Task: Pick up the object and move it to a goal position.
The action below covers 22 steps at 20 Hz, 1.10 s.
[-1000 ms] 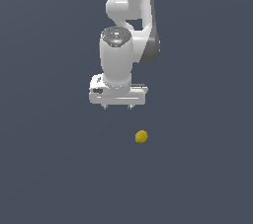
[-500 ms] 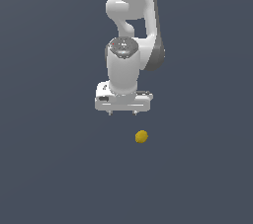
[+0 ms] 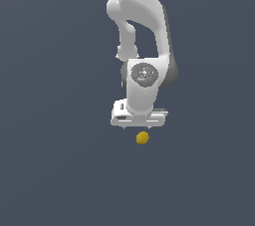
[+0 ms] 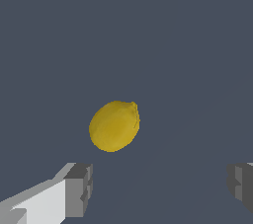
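The object is a small smooth yellow lemon-like ovoid (image 3: 142, 138) lying on the dark grey surface. In the exterior view my white gripper (image 3: 139, 127) hangs just above and behind it, not touching it. In the wrist view the lemon (image 4: 114, 126) lies ahead of my gripper (image 4: 160, 187), nearer to one grey fingertip (image 4: 79, 190) than to the other. The fingers stand wide apart with nothing between them. The gripper is open and empty.
A flat, plain dark grey surface (image 3: 55, 170) extends all around the lemon. The white arm (image 3: 142, 26) rises above the gripper to the top of the exterior view.
The arm has swung toward the exterior view's right and down. The gripper has come from beside the lemon to just above it. The lemon has not moved.
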{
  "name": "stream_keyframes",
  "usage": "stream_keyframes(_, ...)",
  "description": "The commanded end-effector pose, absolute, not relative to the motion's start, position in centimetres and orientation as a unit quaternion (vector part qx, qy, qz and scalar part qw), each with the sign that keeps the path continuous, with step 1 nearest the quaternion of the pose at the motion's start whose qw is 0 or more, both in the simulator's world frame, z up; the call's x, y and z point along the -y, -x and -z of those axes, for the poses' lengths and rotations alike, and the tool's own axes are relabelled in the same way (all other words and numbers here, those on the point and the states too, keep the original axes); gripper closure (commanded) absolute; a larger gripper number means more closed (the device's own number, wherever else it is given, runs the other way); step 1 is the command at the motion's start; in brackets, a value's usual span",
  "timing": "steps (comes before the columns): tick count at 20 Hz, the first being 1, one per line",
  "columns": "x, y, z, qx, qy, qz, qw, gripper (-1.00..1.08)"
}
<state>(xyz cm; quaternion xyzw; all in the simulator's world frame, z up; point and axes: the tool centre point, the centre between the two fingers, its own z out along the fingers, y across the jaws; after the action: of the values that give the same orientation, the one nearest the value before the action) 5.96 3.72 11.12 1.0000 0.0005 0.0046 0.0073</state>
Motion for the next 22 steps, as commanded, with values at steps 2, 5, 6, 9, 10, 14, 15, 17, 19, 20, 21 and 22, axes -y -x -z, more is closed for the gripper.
stream_keyframes(2, -5.3, -6.7, -9.5, 0.000, -1.000, -0.003, 0.004, -0.92)
stream_keyframes(5, -6.3, -7.1, -8.6, 0.001, -1.000, -0.001, 0.002, -0.92)
stream_keyframes(6, -6.5, -7.2, -8.4, 0.001, -1.000, -0.001, 0.001, -0.92)
stream_keyframes(9, -6.9, -7.3, -7.9, 0.001, -1.000, 0.000, 0.000, -0.92)
stream_keyframes(10, -7.0, -7.4, -7.9, 0.001, -1.000, 0.000, 0.000, -0.92)
stream_keyframes(14, -6.9, -7.3, -7.7, 0.001, -1.000, 0.000, 0.000, -0.92)
stream_keyframes(15, -6.9, -7.3, -7.6, 0.001, -1.000, 0.000, 0.000, -0.92)
stream_keyframes(17, -7.0, -7.3, -6.9, 0.001, -1.000, 0.000, 0.000, -0.92)
stream_keyframes(19, -7.0, -7.3, -6.0, 0.001, -1.000, 0.000, 0.000, -0.92)
stream_keyframes(20, -7.0, -7.3, -5.4, 0.001, -1.000, 0.000, 0.000, -0.92)
stream_keyframes(21, -7.0, -7.2, -4.8, 0.001, -1.000, 0.000, 0.000, -0.92)
stream_keyframes(22, -7.0, -7.2, -4.3, 0.001, -1.000, 0.000, 0.000, -0.92)
